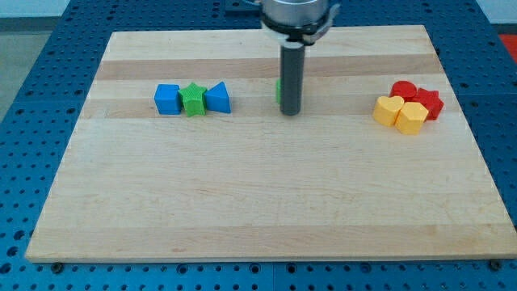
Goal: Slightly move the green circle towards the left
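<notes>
My tip [291,112] down on the wooden board [258,202], covering most of the green circle block [278,90].
Green sliver shows at the rod's 9 o'clock edge, touching. No gripper fitted, so no jaw state.

text: none readable | labels, brands, numbers, signs — none on board, blocks or rod

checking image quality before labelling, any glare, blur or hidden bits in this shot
Camera view: light is even and soft, with no strong glare on the wooden board; the blocks are sharp with only faint shadows. My tip stands in front of the green circle, hiding all but a sliver at the rod's left edge; the rod's top is cropped.
</notes>
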